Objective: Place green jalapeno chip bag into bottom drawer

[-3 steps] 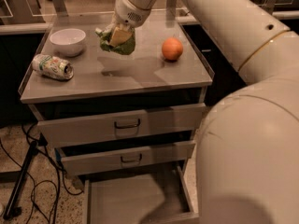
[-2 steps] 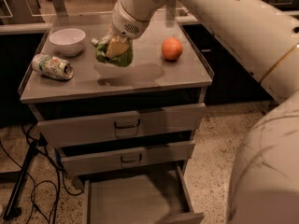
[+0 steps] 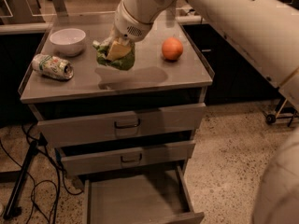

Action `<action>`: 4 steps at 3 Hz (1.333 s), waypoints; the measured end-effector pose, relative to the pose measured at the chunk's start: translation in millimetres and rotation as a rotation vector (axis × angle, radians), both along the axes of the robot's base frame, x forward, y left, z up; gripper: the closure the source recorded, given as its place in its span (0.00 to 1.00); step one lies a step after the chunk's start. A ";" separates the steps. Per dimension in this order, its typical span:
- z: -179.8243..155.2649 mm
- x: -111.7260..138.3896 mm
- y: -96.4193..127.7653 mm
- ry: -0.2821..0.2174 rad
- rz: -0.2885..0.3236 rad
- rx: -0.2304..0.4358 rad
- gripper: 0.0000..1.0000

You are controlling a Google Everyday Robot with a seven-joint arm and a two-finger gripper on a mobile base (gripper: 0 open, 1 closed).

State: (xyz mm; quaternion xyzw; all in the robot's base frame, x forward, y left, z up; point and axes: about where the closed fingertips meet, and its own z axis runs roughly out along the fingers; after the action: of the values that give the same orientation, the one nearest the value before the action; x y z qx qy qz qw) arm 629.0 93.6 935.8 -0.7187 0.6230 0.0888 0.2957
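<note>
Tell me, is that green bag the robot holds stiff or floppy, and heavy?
Probably floppy: the green jalapeno chip bag looks crumpled and sags under the gripper, shut on it above the cabinet top. Likely light, since that one pinch carries it. Dropped into the open bottom drawer, it would probably flop, not roll.

A white-shelled arm [image 3: 224, 17] holds its pale gripper [image 3: 113, 45] above the grey cabinet top [image 3: 149, 80], clamped on the green jalapeno chip bag [image 3: 122, 62], which is light green with a yellowish-white patch. Beside it sit a plain white bowl [image 3: 68, 40], a solid orange fruit [image 3: 172, 48] and a crushed can [image 3: 52, 67] mottled white and green. The drawers are matte grey, the upper two with dark handles; the bottom drawer [image 3: 135, 199] shows a bare grey floor above beige speckled flooring [image 3: 229, 143] and black cables [image 3: 32, 171]
</note>
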 end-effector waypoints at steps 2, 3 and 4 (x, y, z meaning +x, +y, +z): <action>0.7 -118.4 -4.6 0.062 -0.042 0.032 1.00; -4.4 -121.8 -8.8 0.072 -0.054 0.027 1.00; -12.0 -123.5 -16.2 0.089 -0.081 0.023 1.00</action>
State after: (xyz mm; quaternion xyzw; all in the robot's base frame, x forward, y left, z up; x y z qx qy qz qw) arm 505.4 77.4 923.8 -0.6848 0.6630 0.1159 0.2793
